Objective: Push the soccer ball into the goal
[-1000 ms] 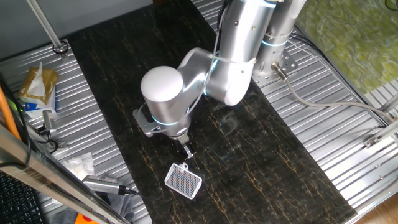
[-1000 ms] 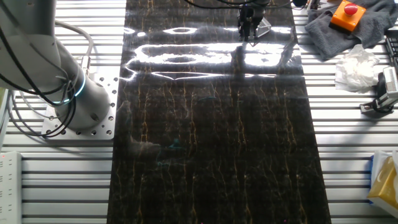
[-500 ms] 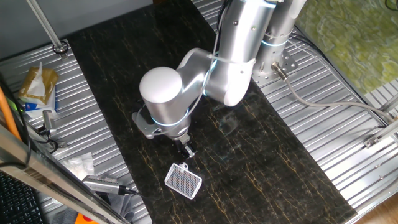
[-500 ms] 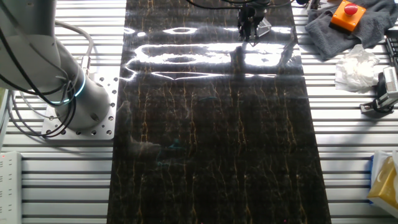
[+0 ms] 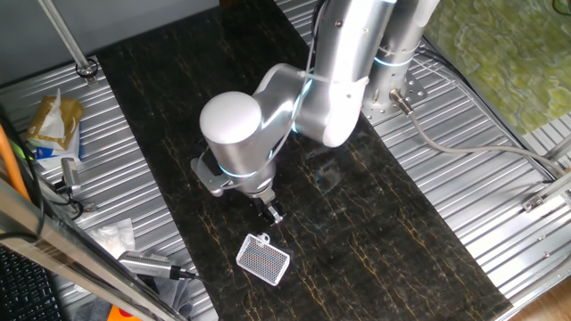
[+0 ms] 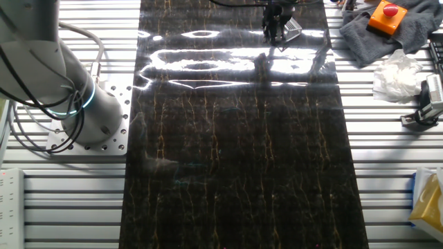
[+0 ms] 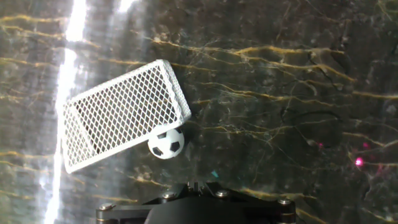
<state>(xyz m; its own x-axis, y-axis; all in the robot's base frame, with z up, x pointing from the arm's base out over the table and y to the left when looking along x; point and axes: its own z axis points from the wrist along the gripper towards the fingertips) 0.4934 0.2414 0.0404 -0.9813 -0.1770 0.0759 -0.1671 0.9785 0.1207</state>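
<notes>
Claw, fingers together, empty, hanging over the dark marble desk just beside goal. Soccer ball: white with black patches, touching goal's lower frame edge near its corner. Goal: white mesh frame near the desk's edge; open marble beyond.

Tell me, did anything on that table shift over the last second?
Only the arm: its pincer drew back a little from the goal, rising toward the robot's base. The goal kept its spot on the dark tabletop, with the soccer ball touching its edge in the hand view.
</notes>
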